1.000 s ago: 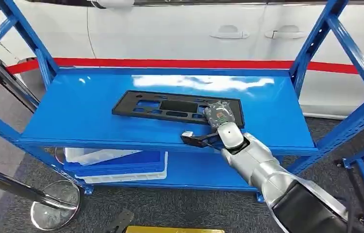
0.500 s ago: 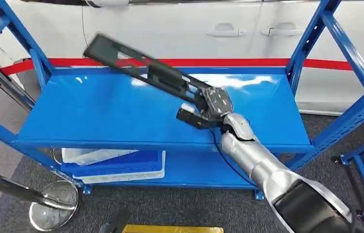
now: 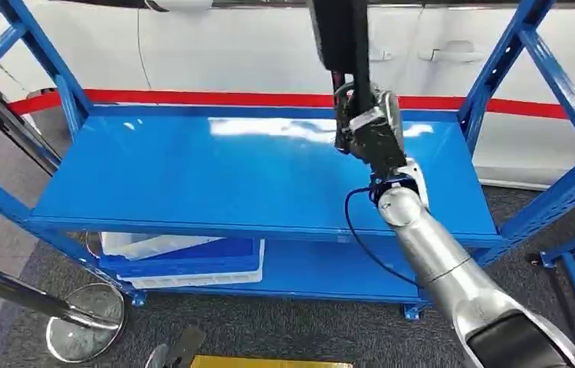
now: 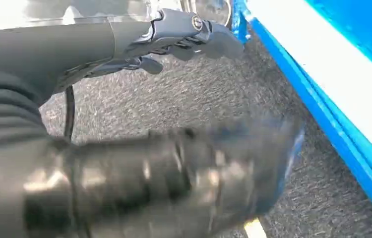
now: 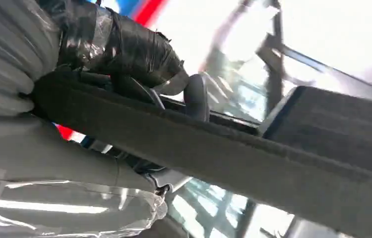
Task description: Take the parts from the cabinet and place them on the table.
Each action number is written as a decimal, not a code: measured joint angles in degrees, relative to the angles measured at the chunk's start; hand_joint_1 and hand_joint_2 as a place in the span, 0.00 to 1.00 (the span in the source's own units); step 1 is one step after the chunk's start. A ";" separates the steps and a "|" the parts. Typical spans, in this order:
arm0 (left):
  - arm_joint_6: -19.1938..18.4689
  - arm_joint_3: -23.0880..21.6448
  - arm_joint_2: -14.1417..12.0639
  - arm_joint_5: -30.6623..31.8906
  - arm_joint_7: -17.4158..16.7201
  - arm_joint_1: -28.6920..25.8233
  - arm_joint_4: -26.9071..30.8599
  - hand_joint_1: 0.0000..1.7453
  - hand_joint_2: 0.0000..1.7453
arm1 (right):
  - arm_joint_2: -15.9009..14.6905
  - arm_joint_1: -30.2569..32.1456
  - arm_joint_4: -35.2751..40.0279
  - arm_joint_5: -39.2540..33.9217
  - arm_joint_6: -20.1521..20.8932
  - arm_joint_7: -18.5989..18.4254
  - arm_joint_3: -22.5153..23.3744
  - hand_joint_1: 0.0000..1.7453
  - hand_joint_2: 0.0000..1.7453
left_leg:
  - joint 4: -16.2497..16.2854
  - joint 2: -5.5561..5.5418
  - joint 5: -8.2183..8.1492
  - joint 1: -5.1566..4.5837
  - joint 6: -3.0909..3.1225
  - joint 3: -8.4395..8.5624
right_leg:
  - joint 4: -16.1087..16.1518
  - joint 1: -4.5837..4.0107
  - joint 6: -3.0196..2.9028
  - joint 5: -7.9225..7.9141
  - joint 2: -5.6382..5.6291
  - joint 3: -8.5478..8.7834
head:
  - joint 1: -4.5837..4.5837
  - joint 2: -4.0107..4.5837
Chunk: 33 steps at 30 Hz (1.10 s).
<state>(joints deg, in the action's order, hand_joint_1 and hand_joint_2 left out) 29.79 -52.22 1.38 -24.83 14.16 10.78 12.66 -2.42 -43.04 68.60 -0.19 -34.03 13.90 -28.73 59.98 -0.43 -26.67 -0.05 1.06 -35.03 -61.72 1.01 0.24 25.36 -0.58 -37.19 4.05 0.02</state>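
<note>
Head view: the robot's right hand (image 3: 369,130) grips a black plastic part (image 3: 340,38), raised upright above the blue cabinet shelf (image 3: 192,176), w/ the part's top end running out of frame in front of a white car (image 3: 231,46). Right wrist view: fingers (image 5: 124,49) closed around the part's long edge. Left wrist view: left hand (image 4: 174,37) hangs over grey carpet (image 4: 184,99) beside the cabinet's blue frame, fingers stretched out open, holding nothing. A blue-and-white bin (image 3: 185,261) sits on the lower shelf.
</note>
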 joint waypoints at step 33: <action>-1.16 4.83 -1.36 -10.65 3.41 -4.07 0.00 0.00 1.00 | -5.25 18.27 44.86 -14.22 23.12 7.59 5.39 1.00 1.00 | -0.94 -0.14 4.87 -0.07 -0.76 -3.13 | 1.26 0.06 -1.04 3.00 -0.17 4.87 | 0.02 0.00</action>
<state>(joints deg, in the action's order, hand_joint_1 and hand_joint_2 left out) 28.63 -47.38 0.02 -35.48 17.57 6.70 12.66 -7.67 -24.77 113.46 -14.40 -10.91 21.49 -23.34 59.04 -0.57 -21.80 -0.12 0.30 -38.16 -60.45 1.07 -0.80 28.35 -0.74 -32.32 4.06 0.02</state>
